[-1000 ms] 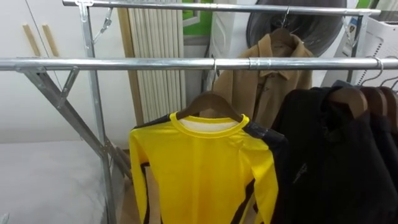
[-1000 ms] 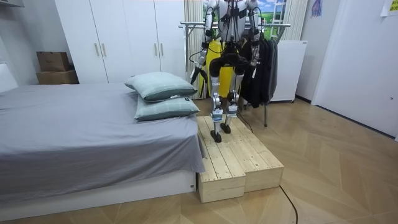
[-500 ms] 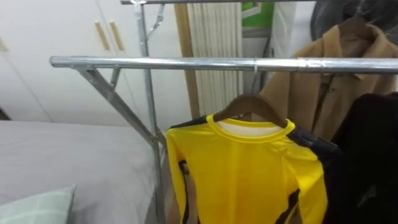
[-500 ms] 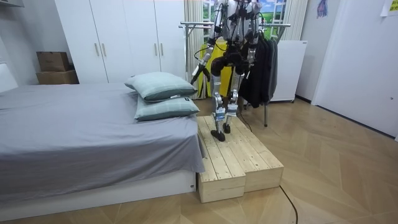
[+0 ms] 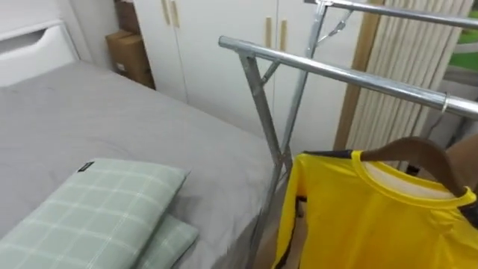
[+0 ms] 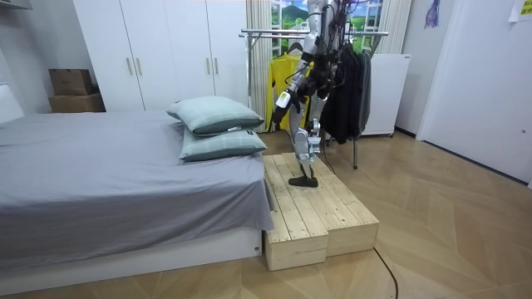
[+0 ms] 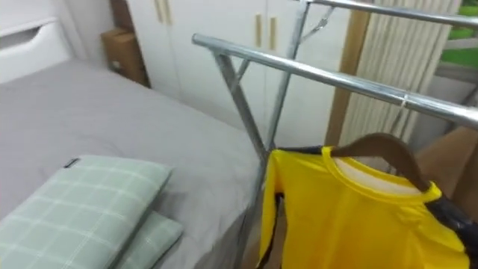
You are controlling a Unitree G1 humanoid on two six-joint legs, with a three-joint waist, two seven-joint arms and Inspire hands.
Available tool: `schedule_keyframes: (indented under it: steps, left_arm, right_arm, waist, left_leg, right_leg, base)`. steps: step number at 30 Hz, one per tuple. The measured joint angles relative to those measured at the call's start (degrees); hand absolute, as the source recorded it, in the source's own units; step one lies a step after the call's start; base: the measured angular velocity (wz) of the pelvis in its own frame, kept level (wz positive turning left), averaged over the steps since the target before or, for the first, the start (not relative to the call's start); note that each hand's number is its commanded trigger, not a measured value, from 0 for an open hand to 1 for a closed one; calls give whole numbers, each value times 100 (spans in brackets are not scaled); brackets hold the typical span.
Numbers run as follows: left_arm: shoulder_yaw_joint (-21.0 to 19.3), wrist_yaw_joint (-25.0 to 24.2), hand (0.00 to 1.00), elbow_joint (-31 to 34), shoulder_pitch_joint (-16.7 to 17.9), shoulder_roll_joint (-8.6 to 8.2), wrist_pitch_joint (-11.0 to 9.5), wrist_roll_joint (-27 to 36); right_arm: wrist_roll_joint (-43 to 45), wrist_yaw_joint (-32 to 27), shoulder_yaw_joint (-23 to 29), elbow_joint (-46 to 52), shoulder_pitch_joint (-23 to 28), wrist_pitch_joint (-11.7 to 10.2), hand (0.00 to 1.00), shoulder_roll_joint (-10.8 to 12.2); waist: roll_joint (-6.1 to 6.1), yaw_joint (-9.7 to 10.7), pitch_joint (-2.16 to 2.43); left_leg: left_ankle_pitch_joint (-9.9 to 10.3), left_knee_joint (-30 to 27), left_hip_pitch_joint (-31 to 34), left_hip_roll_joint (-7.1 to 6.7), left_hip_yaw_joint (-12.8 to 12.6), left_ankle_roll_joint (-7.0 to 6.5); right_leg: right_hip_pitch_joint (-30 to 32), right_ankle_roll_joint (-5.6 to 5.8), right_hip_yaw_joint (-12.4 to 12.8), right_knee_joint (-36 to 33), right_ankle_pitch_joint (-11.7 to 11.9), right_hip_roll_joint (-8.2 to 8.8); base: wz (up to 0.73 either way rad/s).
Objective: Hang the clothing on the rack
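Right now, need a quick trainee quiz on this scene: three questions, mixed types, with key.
1. True or false: the yellow shirt is on a wooden hanger.
2. How many pillows are stacked on the bed? A one, B two, C three.
3. Fill in: in the room view the robot stands on a ___ platform beside the bed.

Key: 1 true; 2 B; 3 wooden.

- Silver-grey legs with darker joints, seen in the room view.
- Dark feet.
- Black casing at the hips and torso.
- Dark straps rising from the shoulders and out of the picture.
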State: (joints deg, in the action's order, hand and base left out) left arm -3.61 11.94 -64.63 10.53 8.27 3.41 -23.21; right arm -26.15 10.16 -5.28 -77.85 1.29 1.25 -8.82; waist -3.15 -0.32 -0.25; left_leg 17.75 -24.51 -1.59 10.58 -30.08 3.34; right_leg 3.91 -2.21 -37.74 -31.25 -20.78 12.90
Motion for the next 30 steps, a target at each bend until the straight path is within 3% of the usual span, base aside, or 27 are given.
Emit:
schedule_keyframes:
  steps: [1, 3, 5, 8, 9, 11, 13, 14, 16, 18, 22, 23, 24, 25, 26, 27, 28, 30]
  left_arm:
    - [-13, 21, 0, 15, 22, -62, 20, 5]
    - [-41, 30, 0, 8, 44, -113, 35, 1]
    - [-142, 39, 0, -4, 55, -101, 41, -8]
    - [-203, 40, 0, -14, 117, -127, 116, -10]
    - [-205, 40, 0, -17, 94, -129, 130, -14]
    - [-258, 41, 0, -18, 61, -118, 133, -5]
    - [-327, 46, 0, -52, 1, -103, 115, 28]
    - [-328, 47, 0, -64, -6, -100, 110, 57]
    - [-333, 49, 0, -81, -46, -68, 108, 128]
    - [-327, 49, 0, -133, -90, -54, 93, 127]
    - [-292, 76, 0, -187, 6, 43, 87, 129]
    - [-279, 109, 0, -188, 18, 56, 87, 130]
    - [-263, 167, 0, -194, 20, 100, 91, 136]
    - [-261, 206, 0, -208, 25, 132, 90, 136]
    - [-275, 222, 0, -210, 32, 144, 91, 133]
    - [-300, 241, 0, -235, 66, 110, 96, 124]
    - [-316, 256, 0, -220, 78, 60, 79, 118]
    - [-442, 264, 0, -220, 62, -11, 72, 119]
  right_arm:
    - [-32, -55, -26, -3, -73, 9, 0, -75]
    - [-35, -126, -33, -9, -137, -6, 0, -87]
    - [-82, -126, -65, 2, -127, 29, 0, -23]
    - [-110, -145, -250, -3, -60, 144, 0, -12]
    - [-108, -154, -255, -4, -42, 148, 0, -20]
    - [-92, -145, -251, -5, 28, 147, 0, -21]
    - [-26, -133, -224, -5, 117, 135, 0, -36]
    - [-26, -138, -226, -2, 121, 133, 0, -37]
    - [-7, -137, -177, 13, 126, 134, 0, -20]
    - [-19, -147, -119, 21, 126, 135, 0, -21]
    - [85, -269, -27, 96, 132, 169, 0, 15]
    - [96, -287, -9, 118, 131, 196, 0, 33]
    - [90, -295, -23, 177, 138, 212, 0, 56]
    - [87, -321, -23, 179, 142, 210, 0, 67]
    - [87, -339, -20, 183, 132, 209, 0, 75]
    - [92, -390, -12, 198, 158, 181, 0, 81]
    - [130, -399, -22, 201, 112, 172, 0, 73]
    - [204, -350, -43, 214, 48, 123, 0, 79]
  waist:
    - [97, -210, 24]
    - [224, -307, 26]
    - [173, -394, 39]
    - [129, -466, 83]
    - [121, -463, 95]
    - [126, -450, 91]
    - [101, -443, 73]
    - [106, -439, 74]
    - [87, -364, 53]
    - [67, -332, 39]
    - [47, -314, 7]
    - [58, -314, 8]
    - [22, -312, -37]
    - [-47, -331, -79]
    - [-96, -347, -98]
    - [-92, -304, -78]
    - [-81, -361, -65]
    - [-35, -431, -86]
  left_leg:
    - [-30, -45, -2, 23, -6, 44]
    - [-27, -15, -15, -49, -26, -25]
    - [-28, 193, -49, -177, -20, -190]
    - [-93, 415, -5, -244, 76, -248]
    - [-166, 467, 29, -277, 200, -266]
    - [-239, 567, 33, -360, 441, -323]
    - [-288, 639, 37, -512, 782, -397]
    - [-300, 669, 39, -548, 895, -418]
    - [-332, 724, 80, -729, 1387, -518]
    - [-339, 716, 92, -855, 1748, -594]
    - [-317, 718, 68, -1048, 2581, -722]
    - [-320, 727, 72, -1043, 2690, -726]
    - [-342, 748, 83, -1037, 2871, -729]
    - [-349, 703, 76, -1046, 2941, -721]
    - [-345, 685, 77, -1083, 2963, -716]
    - [-321, 680, 94, -1128, 3102, -695]
    - [-315, 739, 125, -1135, 3099, -683]
    - [-307, 804, 144, -1140, 3094, -664]
  right_leg:
    - [-69, 66, -74, 99, 33, -40]
    - [-233, 122, -279, 381, 166, -149]
    - [-297, 150, -412, 469, 219, -151]
    - [-436, 140, -656, 684, 386, -158]
    - [-505, 123, -802, 757, 474, -155]
    - [-610, 148, -788, 786, 613, -156]
    - [-690, 236, -129, 743, 691, -159]
    - [-707, 273, 31, 744, 714, -167]
    - [-826, 422, 627, 763, 808, -222]
    - [-949, 513, 1015, 811, 871, -273]
    - [-1020, 495, 2042, 849, 992, -478]
    - [-996, 488, 2231, 930, 928, -575]
    - [-945, 456, 2526, 1365, 784, -798]
    - [-835, 413, 2699, 1926, 866, -948]
    - [-749, 423, 2751, 2169, 1101, -1005]
    - [-722, 413, 2815, 2146, 1309, -1009]
    - [-761, 419, 2787, 2180, 1310, -1035]
    - [-778, 416, 2646, 2270, 1312, -1064]
  base:
    - [56]
    - [42]
    - [44]
    - [37]
    - [61]
    - [72]
    - [88]
    - [94]
    - [112]
    - [112]
    - [92]
    - [84]
    - [76]
    - [68]
    - [68]
    - [40]
    - [32]
    - [-2]
